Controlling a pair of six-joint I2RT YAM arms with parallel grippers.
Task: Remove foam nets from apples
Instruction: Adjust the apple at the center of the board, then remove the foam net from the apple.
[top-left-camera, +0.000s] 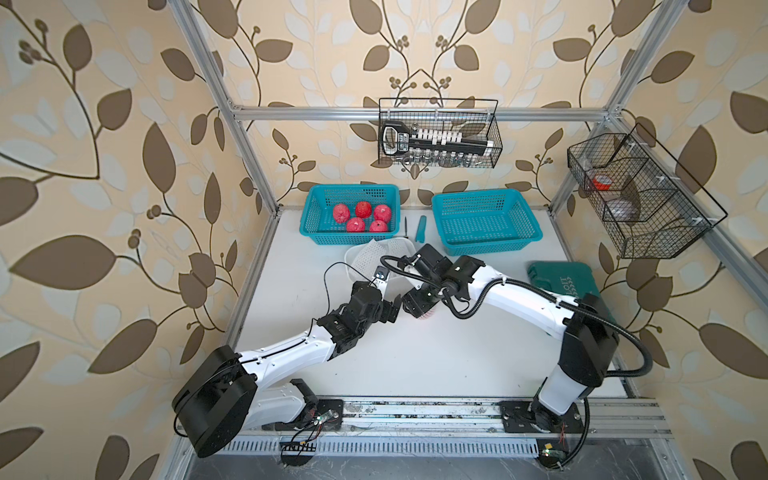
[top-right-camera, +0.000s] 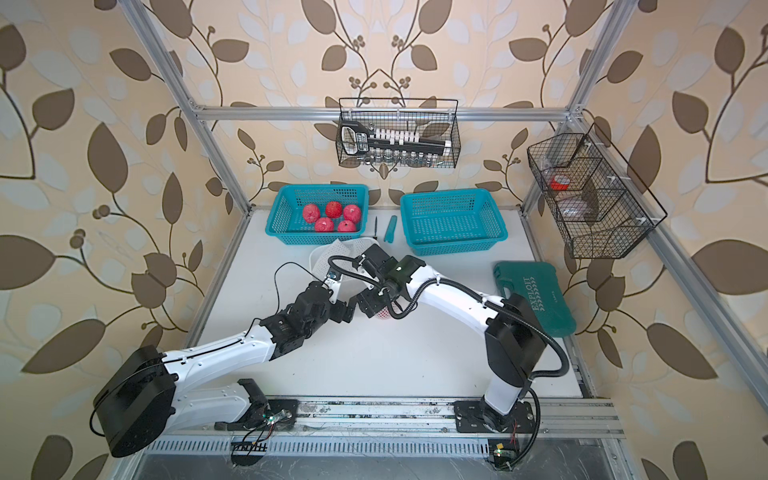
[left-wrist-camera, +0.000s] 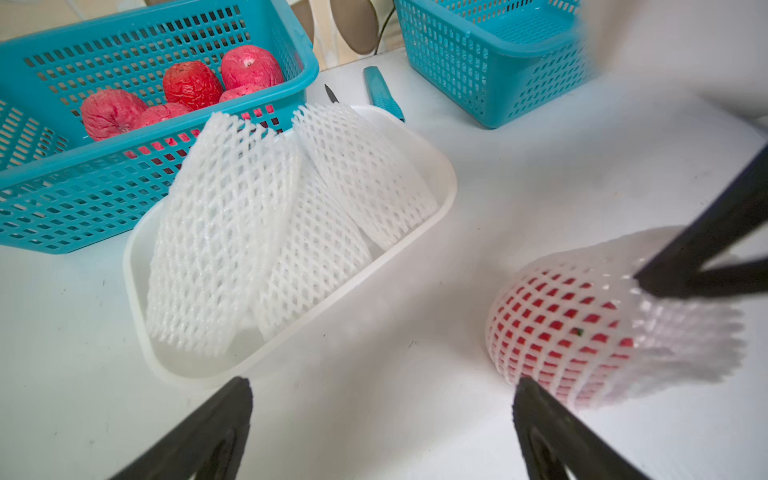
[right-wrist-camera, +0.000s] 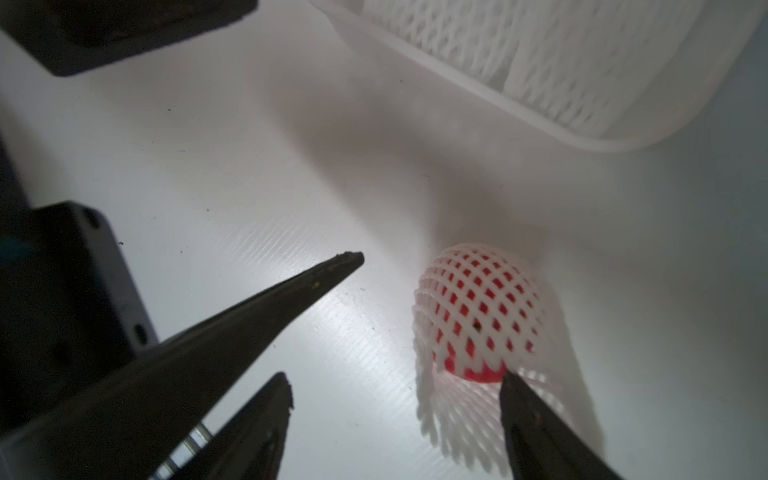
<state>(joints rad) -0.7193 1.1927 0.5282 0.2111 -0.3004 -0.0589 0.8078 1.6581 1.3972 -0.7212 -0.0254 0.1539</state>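
Foam net (left-wrist-camera: 673, 345) sheathes apple (right-wrist-camera: 473, 374) near tub (left-wrist-camera: 129, 266); left tool (left-wrist-camera: 382, 382), right tool (right-wrist-camera: 395, 380) both spread.

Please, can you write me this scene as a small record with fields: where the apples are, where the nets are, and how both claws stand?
bare apples: five, inside one teal basket
netted apple: one, lying on the table under the right claw
removed nets: piled in the white tub
second basket: empty
left claw: open, holding nothing
right claw: open, one finger beside the netted apple
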